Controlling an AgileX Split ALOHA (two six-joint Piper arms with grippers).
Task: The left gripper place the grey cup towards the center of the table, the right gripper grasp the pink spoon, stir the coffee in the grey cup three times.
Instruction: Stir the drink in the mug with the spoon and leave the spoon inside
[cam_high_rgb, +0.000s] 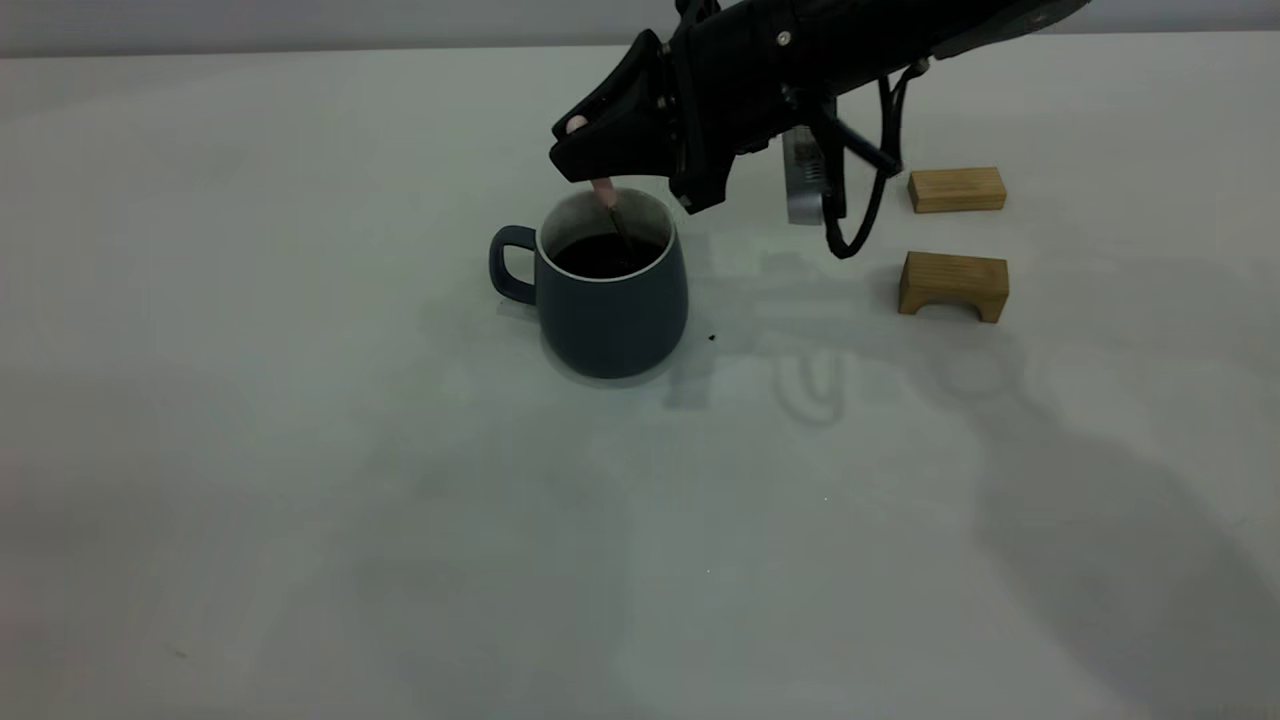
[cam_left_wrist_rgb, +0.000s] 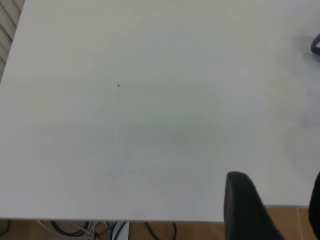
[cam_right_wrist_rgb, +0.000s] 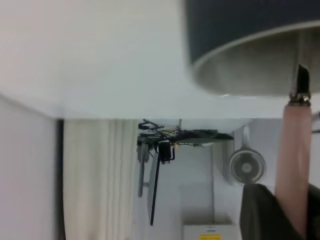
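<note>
The grey cup (cam_high_rgb: 610, 300) stands upright near the middle of the table (cam_high_rgb: 300, 480), handle pointing left, with dark coffee (cam_high_rgb: 605, 257) inside. My right gripper (cam_high_rgb: 578, 150) hangs just above the cup's rim, shut on the pink spoon (cam_high_rgb: 603, 188), whose metal end dips into the coffee. In the right wrist view the pink spoon (cam_right_wrist_rgb: 295, 160) runs from my right gripper (cam_right_wrist_rgb: 292, 200) into the grey cup (cam_right_wrist_rgb: 240, 25). My left gripper (cam_left_wrist_rgb: 275, 185) is out of the exterior view; it hovers open and empty over the table's edge, far from the cup, whose handle (cam_left_wrist_rgb: 315, 45) just shows.
Two wooden blocks lie at the right of the cup: a flat one (cam_high_rgb: 956, 189) farther back and an arched one (cam_high_rgb: 953, 283) nearer. The right arm's cables (cam_high_rgb: 860, 200) hang between cup and blocks. A tiny dark speck (cam_high_rgb: 712, 337) lies beside the cup.
</note>
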